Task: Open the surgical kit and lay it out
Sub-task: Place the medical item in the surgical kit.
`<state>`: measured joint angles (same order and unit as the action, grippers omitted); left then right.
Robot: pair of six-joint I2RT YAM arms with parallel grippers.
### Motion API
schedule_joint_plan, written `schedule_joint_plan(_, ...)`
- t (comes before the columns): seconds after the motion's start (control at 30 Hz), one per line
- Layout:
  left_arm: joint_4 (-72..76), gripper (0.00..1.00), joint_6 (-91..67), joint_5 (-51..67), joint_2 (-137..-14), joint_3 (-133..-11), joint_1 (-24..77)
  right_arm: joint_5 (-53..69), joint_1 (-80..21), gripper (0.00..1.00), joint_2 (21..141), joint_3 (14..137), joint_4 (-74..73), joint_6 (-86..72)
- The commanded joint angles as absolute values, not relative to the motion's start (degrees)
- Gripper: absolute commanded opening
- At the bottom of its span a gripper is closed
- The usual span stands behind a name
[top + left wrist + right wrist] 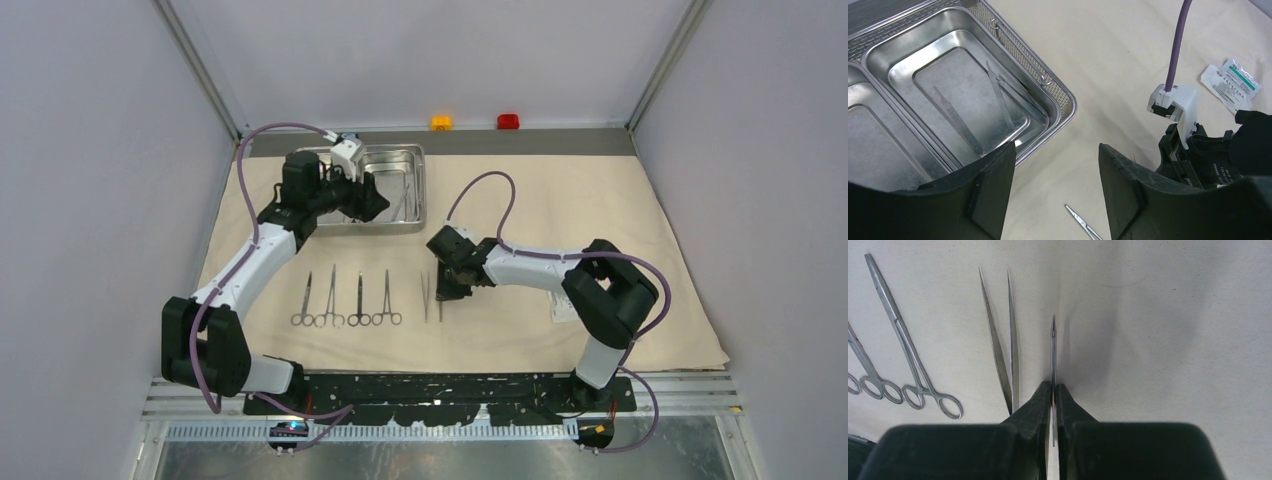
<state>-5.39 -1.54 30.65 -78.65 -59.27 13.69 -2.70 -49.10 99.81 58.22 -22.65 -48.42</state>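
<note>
The right claw [1053, 390] is pinched narrow on a thin pointed tool [1053, 340], low at the cloth [1173, 315] just beside the tweezers [1004, 382]. If it lets go while the tool is tilted or not yet resting, the tool may roll against the tweezers and spoil the row. The left claw [1055, 150] hangs wide and empty by the tray [908, 55], where thin tools [999, 95] lie flat in one compartment; such slick, flat steel could slip from its fingers or skid along the tray floor.
</note>
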Motion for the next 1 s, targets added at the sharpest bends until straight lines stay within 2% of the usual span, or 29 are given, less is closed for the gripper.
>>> schedule_joint_plan(0.0,-2.6,0.64,-2.3,31.5,-78.3,-59.1,13.4,-3.6,-49.3,0.11,100.0,59.2,-21.6,-48.9)
schedule_joint_plan(0.97,-2.6,0.66,-1.1,31.2,-77.3,-58.1,13.4,-5.1,-49.3,0.23,98.6,60.3,-23.2,-48.4)
